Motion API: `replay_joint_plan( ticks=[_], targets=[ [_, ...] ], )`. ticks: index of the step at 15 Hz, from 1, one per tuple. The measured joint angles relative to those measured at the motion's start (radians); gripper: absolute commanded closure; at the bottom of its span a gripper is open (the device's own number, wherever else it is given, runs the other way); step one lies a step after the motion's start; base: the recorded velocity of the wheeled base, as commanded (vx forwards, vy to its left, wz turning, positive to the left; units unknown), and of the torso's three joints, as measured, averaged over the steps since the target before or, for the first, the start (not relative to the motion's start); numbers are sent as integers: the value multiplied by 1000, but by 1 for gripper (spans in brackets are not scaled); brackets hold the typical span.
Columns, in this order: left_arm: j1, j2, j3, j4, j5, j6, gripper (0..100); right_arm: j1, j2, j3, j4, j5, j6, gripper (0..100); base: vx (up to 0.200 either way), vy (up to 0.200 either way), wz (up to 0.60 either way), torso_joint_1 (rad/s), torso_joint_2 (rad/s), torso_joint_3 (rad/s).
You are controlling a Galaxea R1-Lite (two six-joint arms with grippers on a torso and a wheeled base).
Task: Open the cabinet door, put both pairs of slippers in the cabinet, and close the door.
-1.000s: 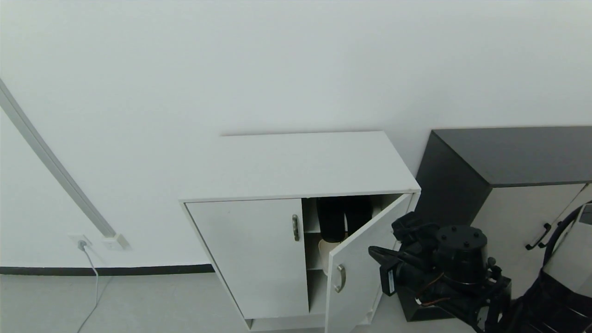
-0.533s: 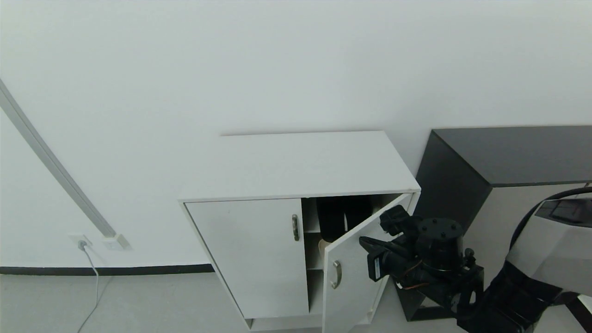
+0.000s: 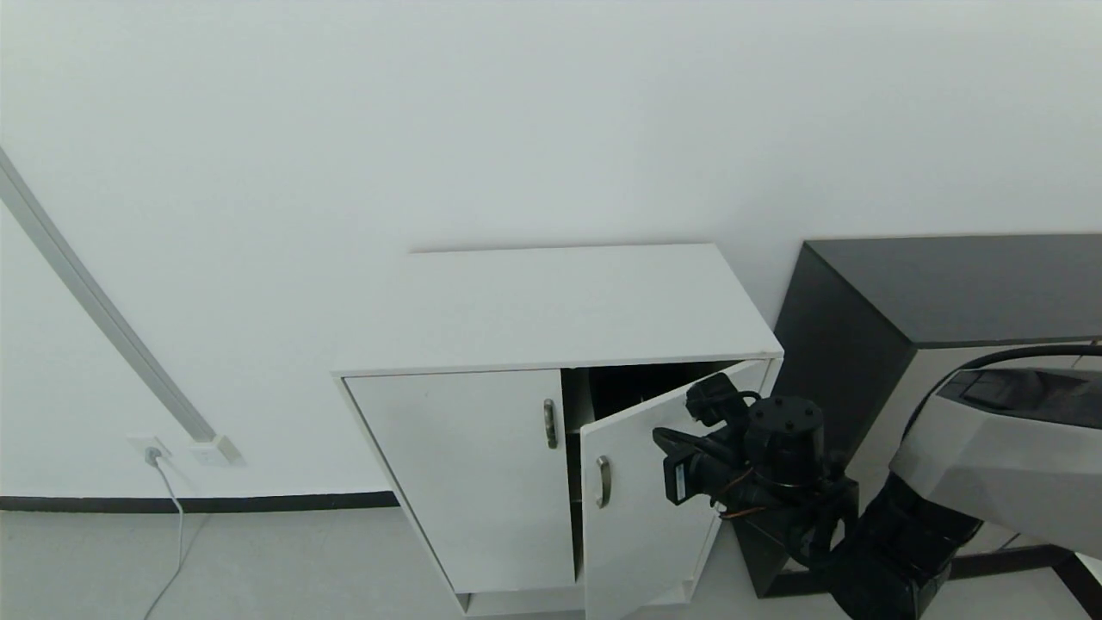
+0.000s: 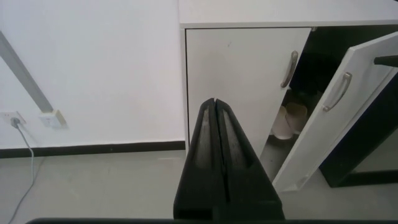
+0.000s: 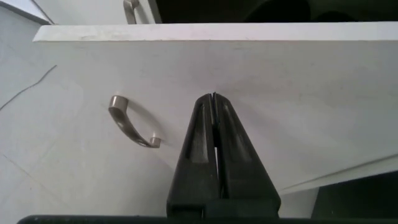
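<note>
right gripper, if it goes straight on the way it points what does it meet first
The right gripper, shut, points at the outer face of the half-open right door, beside its handle. That panel comes first; the tips may already touch it.
</note>
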State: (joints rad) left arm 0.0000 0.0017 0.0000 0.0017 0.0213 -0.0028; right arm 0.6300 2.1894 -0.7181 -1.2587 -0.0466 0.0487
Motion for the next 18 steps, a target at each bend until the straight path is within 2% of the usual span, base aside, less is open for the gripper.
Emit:
replay_joint_plan(
  ticks=[18],
  targets=[
    [0,0,0,0,-2,0,100,-90,90,-151,61,0,0,100,0,0,0,0,0,0]
  ],
)
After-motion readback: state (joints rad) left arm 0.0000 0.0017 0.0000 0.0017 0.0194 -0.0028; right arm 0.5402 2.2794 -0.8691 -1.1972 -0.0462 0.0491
